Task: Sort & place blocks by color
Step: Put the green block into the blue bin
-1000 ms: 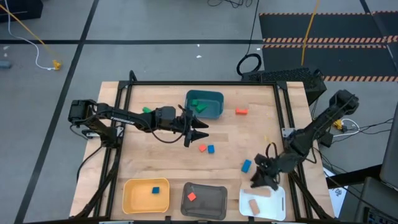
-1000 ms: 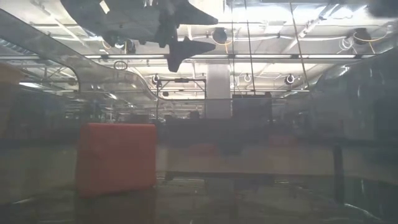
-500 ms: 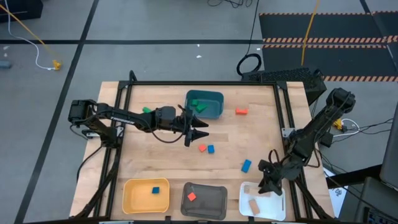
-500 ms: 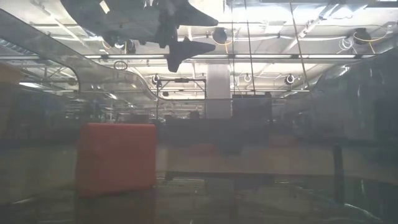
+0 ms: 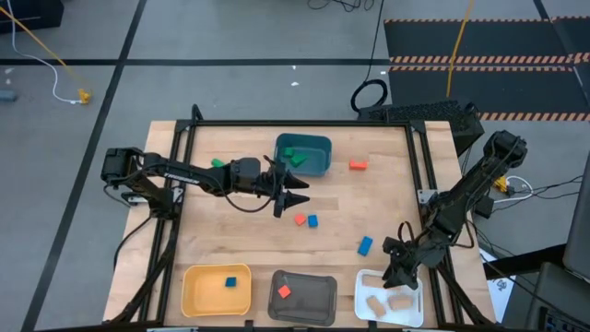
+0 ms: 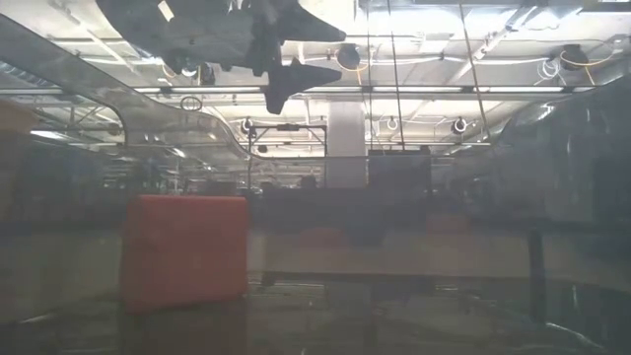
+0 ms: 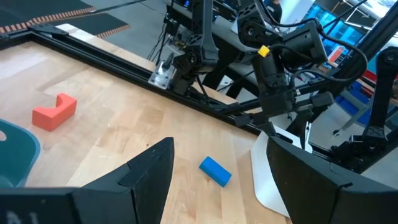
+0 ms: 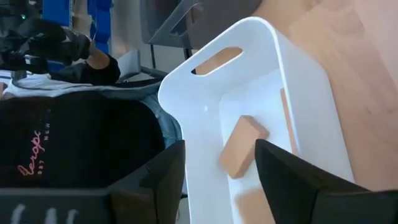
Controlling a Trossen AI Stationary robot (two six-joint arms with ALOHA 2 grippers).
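Note:
My right gripper hovers open over the white tray at the table's near right corner. Three tan blocks lie in that tray. In the right wrist view one tan block lies on the tray floor beyond my open gripper. My left gripper hangs open above the table's middle, near the teal tray with two green blocks. Loose on the table lie a red block, a red and blue pair, a blue block and a green block.
A yellow tray with a blue block and a grey tray with a red block line the near edge. A black frame runs round the table. A person in dark clothing sits beyond the near right corner.
My right gripper has shifted slightly toward the table's right edge over the white tray, rolled, and let go of a tan block. That block now lies in the tray beside the other two tan blocks.

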